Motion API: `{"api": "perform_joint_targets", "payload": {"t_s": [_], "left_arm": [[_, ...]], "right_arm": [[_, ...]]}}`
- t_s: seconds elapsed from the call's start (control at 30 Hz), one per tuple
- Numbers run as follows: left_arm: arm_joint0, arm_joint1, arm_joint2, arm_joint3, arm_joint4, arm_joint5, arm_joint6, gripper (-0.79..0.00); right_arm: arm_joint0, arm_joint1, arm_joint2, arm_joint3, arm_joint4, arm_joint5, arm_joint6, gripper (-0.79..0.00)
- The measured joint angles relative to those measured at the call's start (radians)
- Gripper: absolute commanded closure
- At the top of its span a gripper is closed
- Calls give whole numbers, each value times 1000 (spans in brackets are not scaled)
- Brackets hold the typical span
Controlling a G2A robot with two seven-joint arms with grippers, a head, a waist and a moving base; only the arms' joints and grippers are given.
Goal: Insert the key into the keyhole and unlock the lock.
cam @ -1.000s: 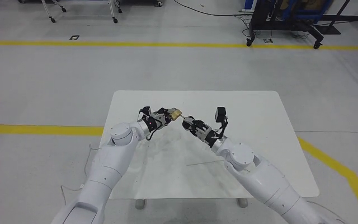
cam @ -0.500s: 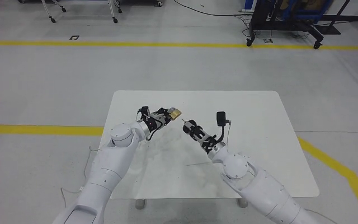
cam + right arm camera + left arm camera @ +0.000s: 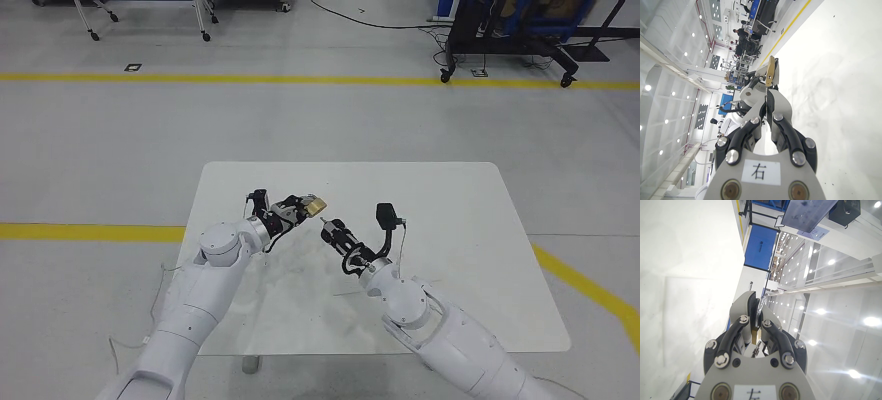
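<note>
Near keyhole [image 3: 769,77] of lock [image 3: 770,70], key [image 3: 765,98]

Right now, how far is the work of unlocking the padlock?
Done: the left gripper is shut on the brass padlock and the right gripper is shut on the key, both above the table. In hand: the key tip points at the padlock's keyhole face, close by. Left: the tip is not yet in the keyhole; inserting and turning remain.
</note>
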Motion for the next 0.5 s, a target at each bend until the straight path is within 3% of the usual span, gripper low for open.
{"api": "perform_joint_targets", "payload": {"t_s": [0.5], "left_arm": [[-1,0,13,-3,25,1,-6,0]], "right_arm": [[15,-33,33,43,33,21,28,0]]}}
